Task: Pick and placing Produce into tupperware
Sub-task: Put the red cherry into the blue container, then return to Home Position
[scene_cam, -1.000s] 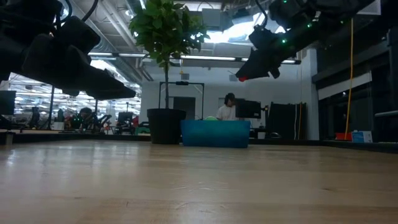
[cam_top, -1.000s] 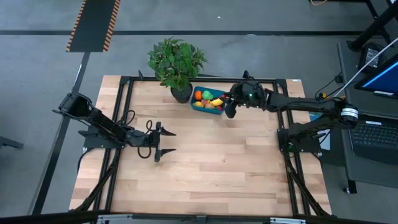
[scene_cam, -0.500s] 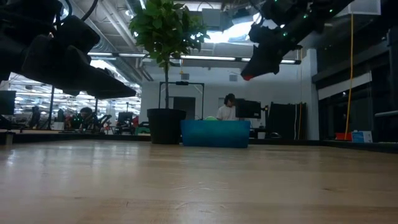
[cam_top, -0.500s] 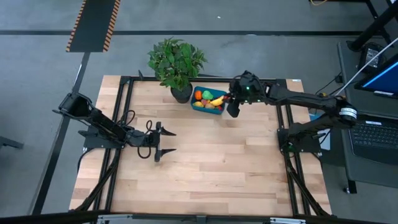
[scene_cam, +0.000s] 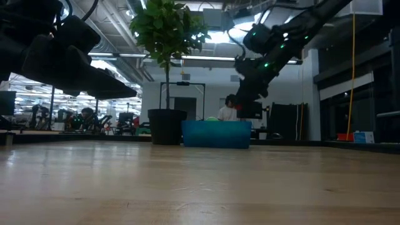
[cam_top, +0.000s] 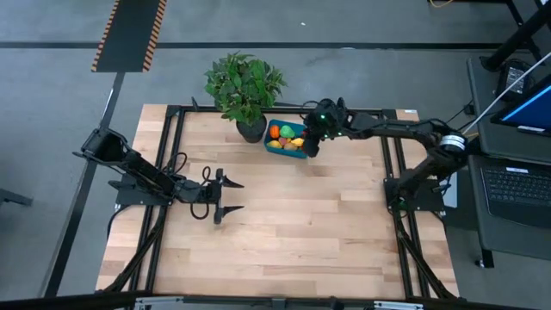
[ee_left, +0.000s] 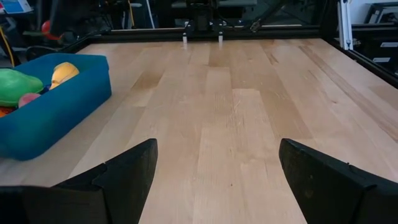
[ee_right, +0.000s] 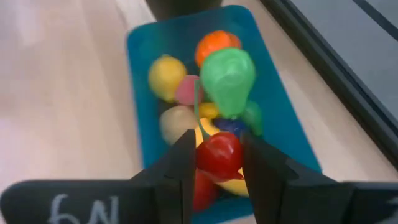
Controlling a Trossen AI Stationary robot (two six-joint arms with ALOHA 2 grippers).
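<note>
Two grippers worked the wooden tabletop: the left gripper waited with jaws apart, while the right gripper, clamped on a small red toy fruit, hung just above the crowded teal-blue plastic tupperware. Released there, the fruit could roll off the heap.

The tupperware sits at the counter's far edge, just right of the potted plant. Produce lies inside it. The right hand hangs over its right end.

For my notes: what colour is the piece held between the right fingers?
Red. The piece shows best in the right wrist view, above the blue container.
</note>
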